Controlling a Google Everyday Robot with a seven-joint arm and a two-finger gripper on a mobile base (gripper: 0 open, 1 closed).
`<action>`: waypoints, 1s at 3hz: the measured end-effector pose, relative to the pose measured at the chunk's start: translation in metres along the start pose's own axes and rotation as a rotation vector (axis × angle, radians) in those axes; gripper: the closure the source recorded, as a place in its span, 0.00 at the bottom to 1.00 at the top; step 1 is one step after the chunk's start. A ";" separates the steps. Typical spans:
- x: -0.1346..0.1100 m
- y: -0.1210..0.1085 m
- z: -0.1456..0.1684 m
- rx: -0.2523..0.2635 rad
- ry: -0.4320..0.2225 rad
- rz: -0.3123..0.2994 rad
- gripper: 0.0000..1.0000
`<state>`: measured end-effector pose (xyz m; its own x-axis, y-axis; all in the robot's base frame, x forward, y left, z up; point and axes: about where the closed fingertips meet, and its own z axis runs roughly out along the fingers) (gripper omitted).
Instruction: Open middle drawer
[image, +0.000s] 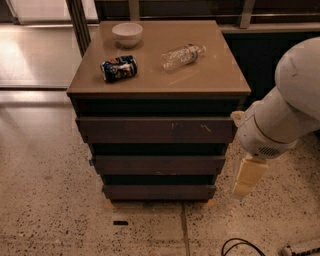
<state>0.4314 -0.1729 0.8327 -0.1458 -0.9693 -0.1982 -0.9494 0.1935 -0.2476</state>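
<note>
- While my white arm (280, 115) reaches in from the right of the view, my claw (246, 179) hangs low just off the right side of the cabinet, pointing down at the speckled floor (50, 210).
- It sits at about the height of the two lower fronts, clear of the cabinet and touching nothing.
- The claw is wide open.
- The middle drawer (159, 164) is the second of three dark fronts and looks closed, with only its plain flat face showing.
- Above it is the taller front (155, 130) with pale scratch marks, and below it the shortest front (159, 191).
- On the brown cabinet top (210, 75) a white bowl (127, 34) stands at the back left.
- A blue can (119, 68) lies on its side nearer the front, and a clear plastic bottle (182, 56) lies on its side right of centre; all three are apart.
- A black cable (240, 245) loops on the floor at the lower right.
</note>
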 end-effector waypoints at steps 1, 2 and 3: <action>0.008 0.007 0.036 -0.038 0.005 0.038 0.00; 0.008 0.007 0.036 -0.038 0.005 0.038 0.00; -0.002 0.007 0.053 -0.044 -0.026 0.016 0.00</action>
<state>0.4392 -0.1616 0.7813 -0.1545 -0.9617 -0.2265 -0.9583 0.2016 -0.2024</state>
